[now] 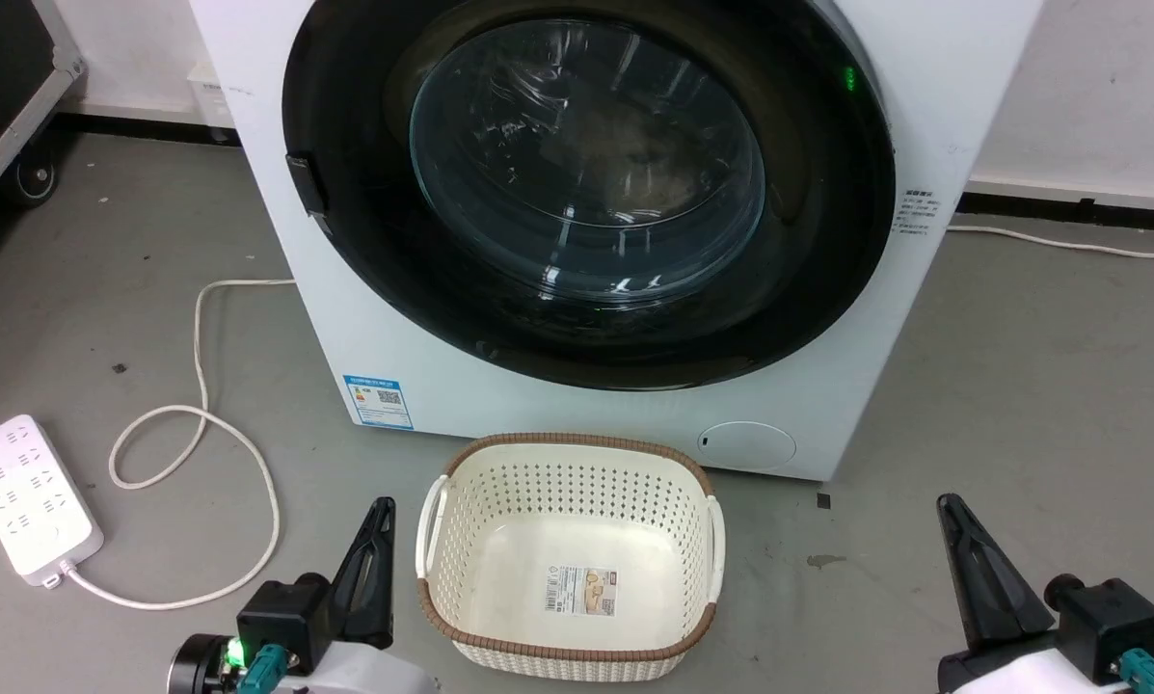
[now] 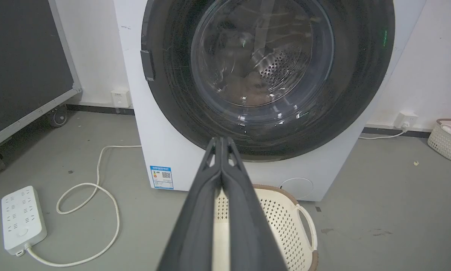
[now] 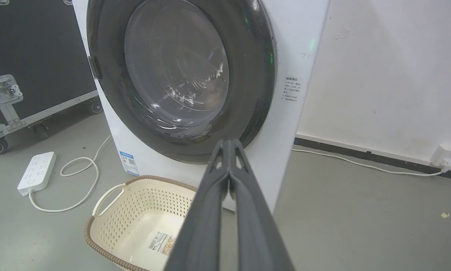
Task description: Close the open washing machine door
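Left gripper point(image 2: 221, 146) and right gripper point(image 3: 230, 146): the dark fingers point(image 2: 204, 214) of each are pressed together, nothing clamped, both kept well short of the washer. Cream perforated laundry basket point(image 1: 577, 440), label on its bottom, is set on the grey floor point(image 1: 1020, 386) between them, just before the washing machine point(image 1: 422, 366); a white power strip point(image 1: 27, 496) is laid at the left. Washing machine door point(image 1: 374, 241): seated flat against the white front, glass window point(image 1: 586, 164) centred.

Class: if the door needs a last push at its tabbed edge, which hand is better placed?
Left, probably. The door looks flush already; its tab sits on the left side, nearer the left hand. The right hand lies farther off. Both are shut.
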Available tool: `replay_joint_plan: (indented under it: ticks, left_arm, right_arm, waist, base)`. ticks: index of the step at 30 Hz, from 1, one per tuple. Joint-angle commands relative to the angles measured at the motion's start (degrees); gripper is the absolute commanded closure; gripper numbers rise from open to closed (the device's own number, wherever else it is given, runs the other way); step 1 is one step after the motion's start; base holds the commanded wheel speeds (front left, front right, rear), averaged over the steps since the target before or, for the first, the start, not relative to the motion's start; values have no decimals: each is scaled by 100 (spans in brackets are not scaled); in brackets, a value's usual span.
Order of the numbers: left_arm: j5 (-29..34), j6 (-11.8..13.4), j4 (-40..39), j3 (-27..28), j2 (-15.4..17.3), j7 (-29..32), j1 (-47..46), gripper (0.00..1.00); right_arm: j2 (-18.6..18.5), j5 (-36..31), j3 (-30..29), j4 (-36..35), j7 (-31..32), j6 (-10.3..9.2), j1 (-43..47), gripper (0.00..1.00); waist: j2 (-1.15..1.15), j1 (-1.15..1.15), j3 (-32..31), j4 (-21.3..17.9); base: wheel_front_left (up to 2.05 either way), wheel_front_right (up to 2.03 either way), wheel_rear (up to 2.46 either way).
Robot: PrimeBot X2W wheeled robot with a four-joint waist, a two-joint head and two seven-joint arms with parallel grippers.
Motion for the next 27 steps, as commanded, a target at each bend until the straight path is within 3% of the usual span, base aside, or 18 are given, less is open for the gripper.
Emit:
replay_joint_plan:
  ticks: [1,27]
  left_arm:
    - [47,24,-41,19,3,29,-39,100]
    - [254,88,-183,184,5,356,-66,100]
  right_arm:
    - [24,-29,16,1,33,-2,-101,100]
    - [41,-73,89,4,362,-3,-207,100]
  waist:
    - [0,0,-1,1]
    - [0,0,-14,26]
  base:
    - [0,0,0]
    - [0,0,0]
